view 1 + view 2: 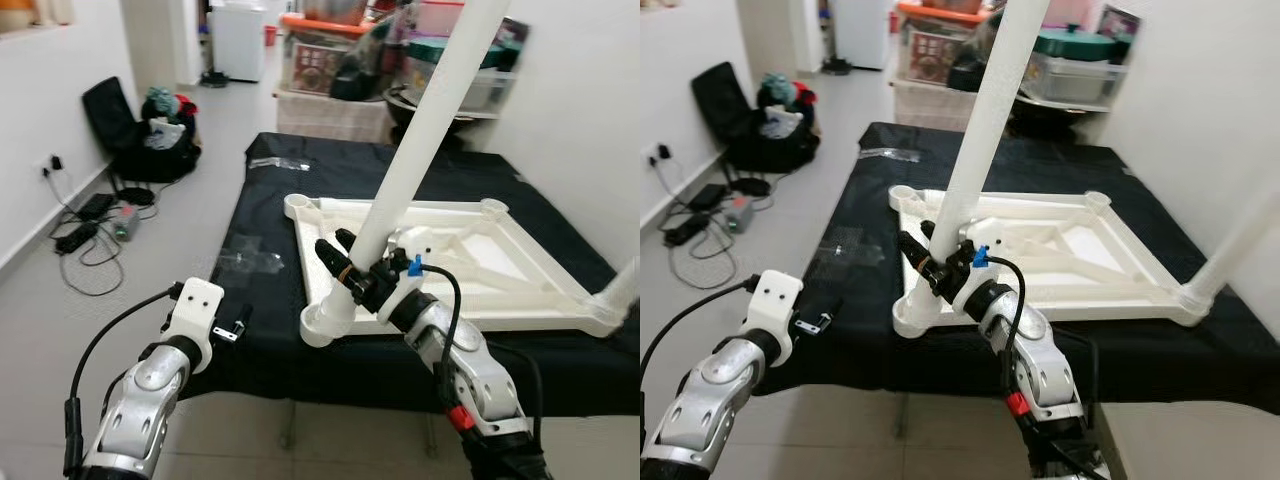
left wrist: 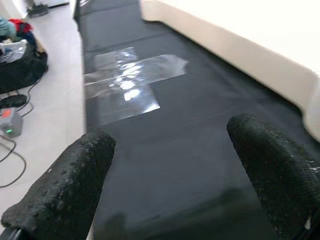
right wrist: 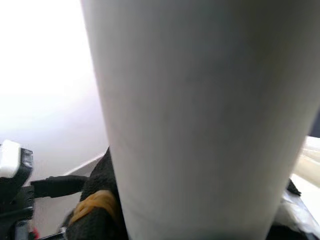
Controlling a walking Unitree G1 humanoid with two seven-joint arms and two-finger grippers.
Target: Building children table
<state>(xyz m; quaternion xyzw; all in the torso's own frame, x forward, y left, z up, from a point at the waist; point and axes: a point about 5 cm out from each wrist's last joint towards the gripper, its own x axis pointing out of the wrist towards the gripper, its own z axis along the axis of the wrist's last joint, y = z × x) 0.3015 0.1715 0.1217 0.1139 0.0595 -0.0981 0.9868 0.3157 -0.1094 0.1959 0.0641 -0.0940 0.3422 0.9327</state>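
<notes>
White leg (image 1: pixel 425 130) stands tilted in the near-left corner socket (image 1: pixel 325 322) of the upside-down tabletop (image 1: pixel 455 262), leaning up and toward the robot's right, top out of frame. Tabletop lies flat on a black cloth (image 1: pixel 300 200) over a low platform, ribs and corner sockets facing up. Another leg (image 1: pixel 622 288) sits in the near-right corner, mostly cut off by the frame edge. Right gripper (image 1: pixel 345 262) is clamped around the first leg's lower end, just above the socket, one black finger either side of the tube; right wrist view has the tube right up against the lens. Left gripper (image 2: pixel 170 175) hovers over the cloth's near-left part, fingers (image 2: pixel 65 187) spread apart, nothing between them, tabletop edge just beside it. Strips of clear tape lie flat on the cloth left of the tabletop, another (image 1: pixel 278 163) near the far-left edge. Floor to the left: black bag (image 1: pixel 150 135) with clothes against the wall, cables and a power strip (image 1: pixel 75 238). Far end: storage boxes (image 1: pixel 330 60) and shelving.
</notes>
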